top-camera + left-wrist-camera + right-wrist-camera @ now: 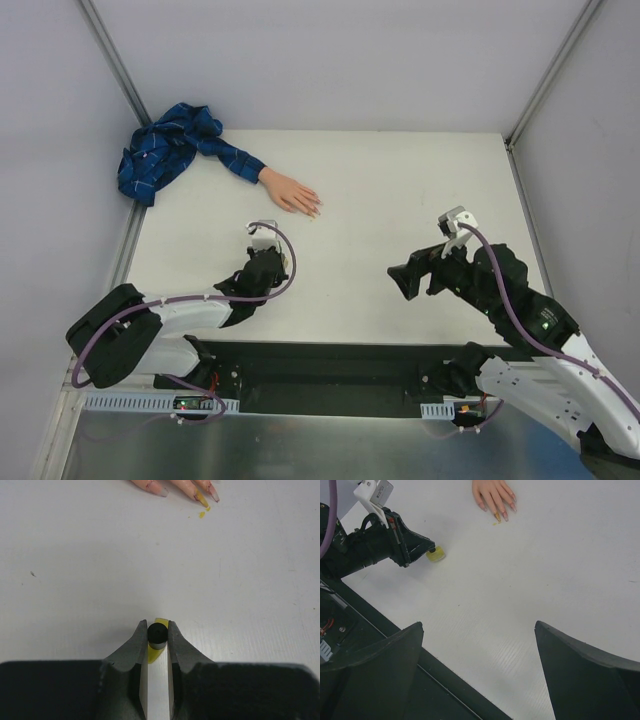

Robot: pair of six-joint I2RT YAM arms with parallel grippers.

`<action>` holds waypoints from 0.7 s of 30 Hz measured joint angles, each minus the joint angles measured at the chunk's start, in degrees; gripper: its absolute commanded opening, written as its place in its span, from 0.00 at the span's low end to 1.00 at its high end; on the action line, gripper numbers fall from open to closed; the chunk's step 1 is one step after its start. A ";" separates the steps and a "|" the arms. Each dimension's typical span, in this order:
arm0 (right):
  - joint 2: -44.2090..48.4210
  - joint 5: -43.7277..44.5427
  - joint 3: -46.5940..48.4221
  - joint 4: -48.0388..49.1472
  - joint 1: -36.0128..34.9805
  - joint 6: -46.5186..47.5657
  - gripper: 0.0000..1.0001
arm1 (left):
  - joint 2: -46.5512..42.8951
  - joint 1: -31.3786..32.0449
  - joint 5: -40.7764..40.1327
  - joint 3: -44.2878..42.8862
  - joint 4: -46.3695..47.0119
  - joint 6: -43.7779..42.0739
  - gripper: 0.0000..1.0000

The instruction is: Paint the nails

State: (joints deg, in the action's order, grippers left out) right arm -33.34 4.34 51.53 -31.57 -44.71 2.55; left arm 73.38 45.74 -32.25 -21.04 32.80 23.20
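Observation:
The mannequin hand (290, 192) lies palm down at the back left, its blue plaid sleeve (170, 150) bunched in the corner. The nails (314, 209) point toward the table's middle. In the left wrist view the nails (161, 491) line the top edge; one carries a yellow smear, and yellow specks (202, 514) dot the table beside it. My left gripper (158, 625) is shut on a small bottle (158, 632) with a black top and yellow body, held low over the table well short of the nails. My right gripper (479, 625) stands open and empty, off to the right.
The table (400, 200) is white, with grey walls on three sides and metal posts in the back corners. A black base rail (330, 365) runs along the near edge. From the right wrist view, the left gripper (432, 551) sits at upper left and the hand (493, 494) at top centre.

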 measured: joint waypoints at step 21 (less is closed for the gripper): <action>-3.10 12.66 17.33 -15.93 0.00 -1.49 0.96 | -23.04 -0.04 11.26 -22.12 -32.41 1.70 0.99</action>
State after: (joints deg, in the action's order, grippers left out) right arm -36.45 16.99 68.86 -47.51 -44.71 1.06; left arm 50.35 45.69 -20.99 -43.16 0.38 24.91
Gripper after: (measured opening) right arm 0.961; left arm 0.990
